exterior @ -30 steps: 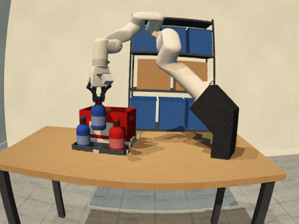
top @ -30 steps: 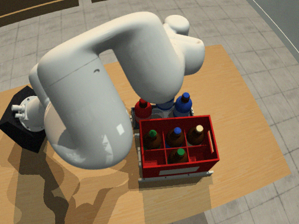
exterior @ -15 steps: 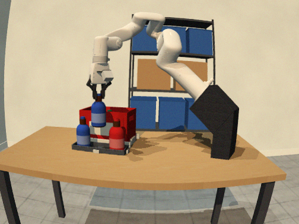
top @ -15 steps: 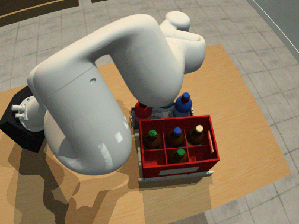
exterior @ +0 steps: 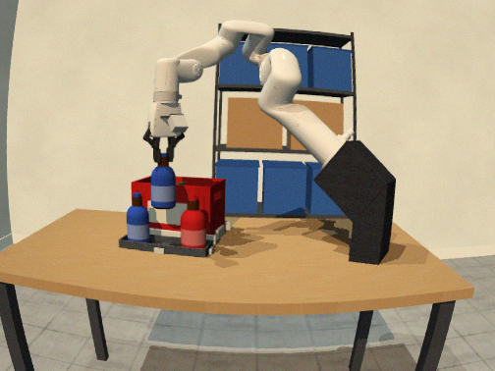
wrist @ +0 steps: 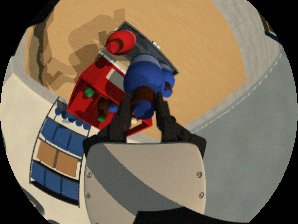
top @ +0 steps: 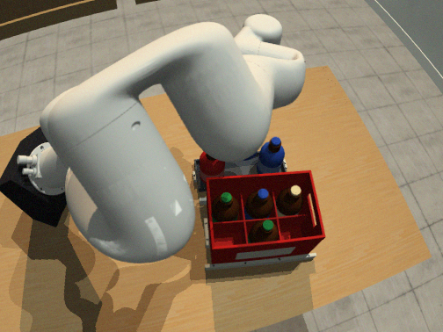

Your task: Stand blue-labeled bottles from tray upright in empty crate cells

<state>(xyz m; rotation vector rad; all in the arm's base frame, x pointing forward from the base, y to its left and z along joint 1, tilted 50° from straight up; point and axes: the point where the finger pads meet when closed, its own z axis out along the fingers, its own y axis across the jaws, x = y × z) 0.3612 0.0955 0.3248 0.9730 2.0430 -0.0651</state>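
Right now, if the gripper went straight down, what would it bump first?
Probably the tray: the gripper points down, and its held blue bottle would touch first. Depth is unclear, so maybe the crate's edge.

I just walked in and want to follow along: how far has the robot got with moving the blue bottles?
No blue-labeled bottle looks delivered: the crate shows four bottles and two empty front corner cells. One blue bottle hangs in the gripper above the tray. Left: lowering it into a cell, then moving the blue bottle standing on the tray.
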